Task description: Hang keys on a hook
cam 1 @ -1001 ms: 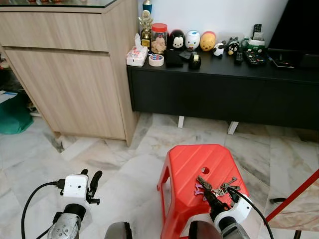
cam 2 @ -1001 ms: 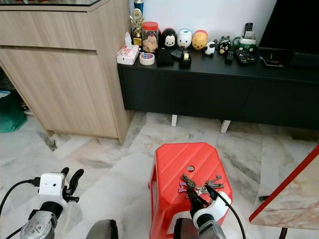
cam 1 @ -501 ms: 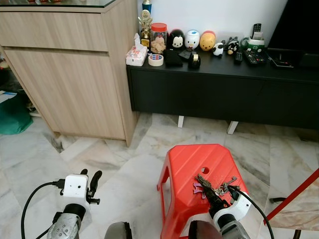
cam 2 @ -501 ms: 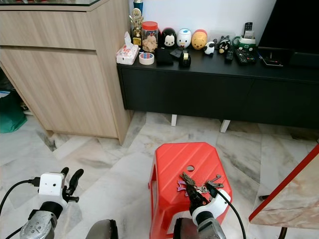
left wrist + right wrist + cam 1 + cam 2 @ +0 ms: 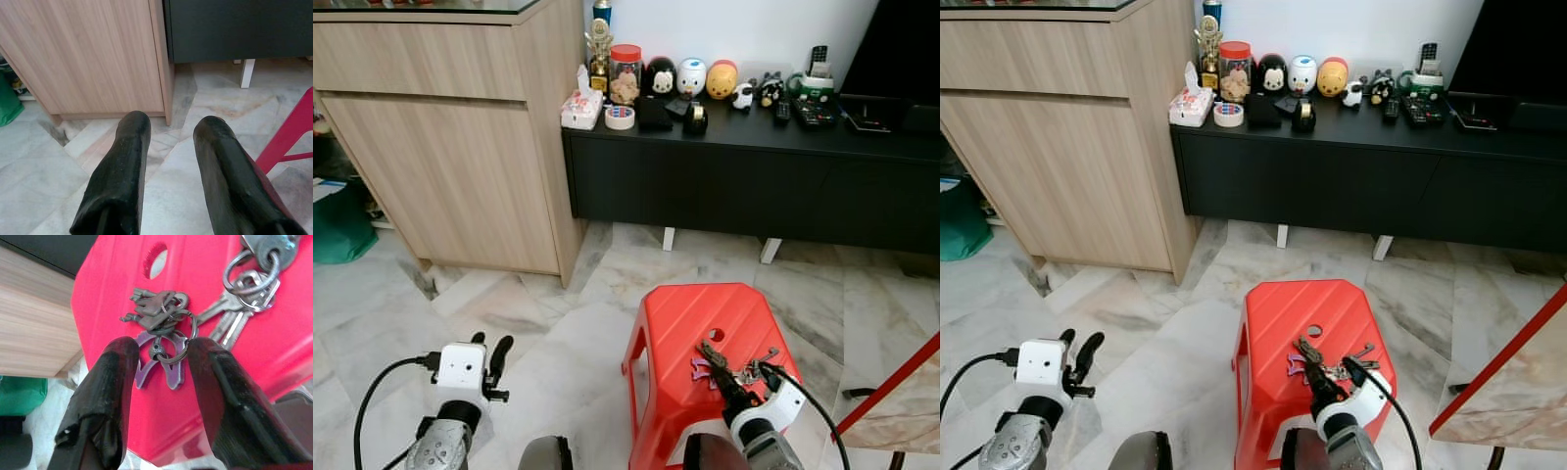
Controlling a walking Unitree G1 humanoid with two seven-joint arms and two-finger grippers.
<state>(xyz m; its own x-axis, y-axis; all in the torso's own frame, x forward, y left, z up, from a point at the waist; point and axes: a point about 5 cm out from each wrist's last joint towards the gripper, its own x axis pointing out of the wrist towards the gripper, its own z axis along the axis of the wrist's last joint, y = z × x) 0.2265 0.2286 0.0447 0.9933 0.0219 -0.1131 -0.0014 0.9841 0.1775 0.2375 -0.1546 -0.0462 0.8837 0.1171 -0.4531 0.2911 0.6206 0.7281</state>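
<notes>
Silver keys (image 5: pixel 244 308) with purple tag (image 5: pixel 164 363) on red stool (image 5: pixel 690 328).

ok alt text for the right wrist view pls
The right gripper has its two black fingers open around a purple keychain tag on a bunch of keys, which lies on a red stool near its round hole.

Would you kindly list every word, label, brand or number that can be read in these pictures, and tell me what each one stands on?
No text can be read.
Tissue pack on the black cabinet: print too small to read.
Red-lidded jar: no legible label.
Remote controls: button marks too small.
Keys on the red stool, between the right end effector's open fingers: no legible stamping.
</notes>
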